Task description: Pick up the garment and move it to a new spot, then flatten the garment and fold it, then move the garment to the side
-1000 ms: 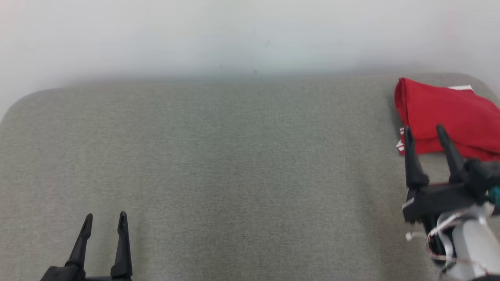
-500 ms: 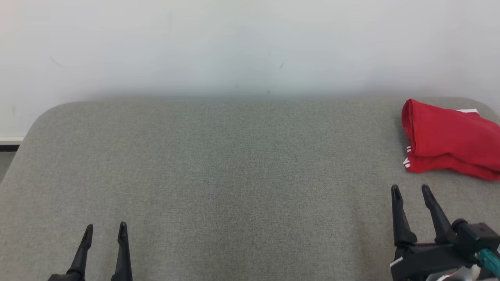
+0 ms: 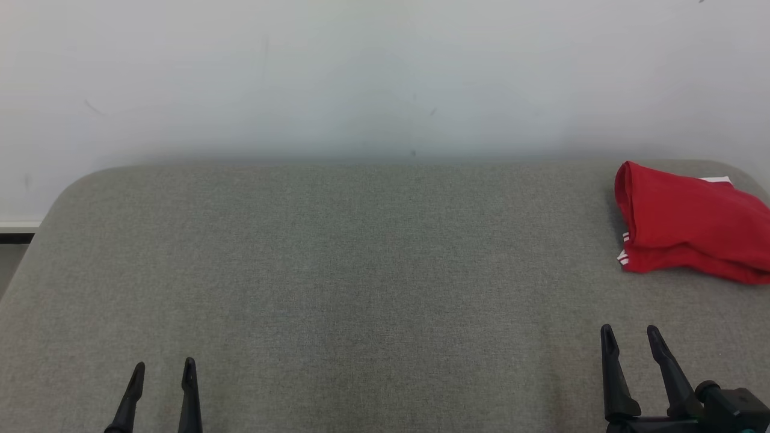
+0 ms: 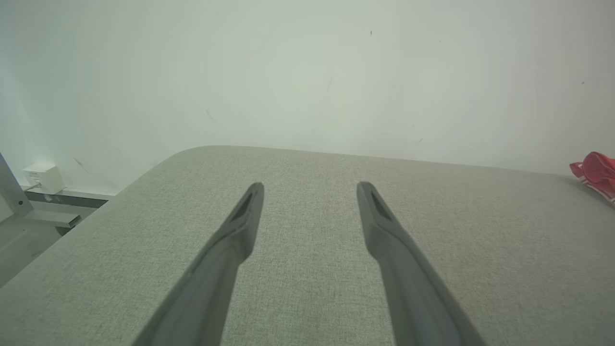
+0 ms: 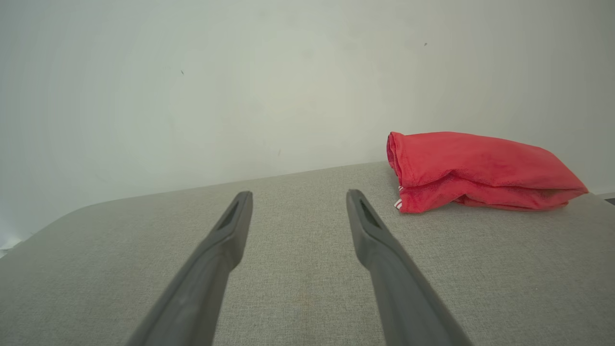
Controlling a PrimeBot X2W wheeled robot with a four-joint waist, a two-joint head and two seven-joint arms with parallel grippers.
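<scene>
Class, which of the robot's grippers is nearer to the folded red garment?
Right. The right gripper sits just short of the red garment, on the robot's side; the left gripper is far off toward the left end.

Red garment (image 3: 692, 225), right end beyond the head view's edge.

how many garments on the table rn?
1. A folded red garment lies at the far right corner of the grey table, near the wall. Its right edge is cut off in the head view.
</scene>
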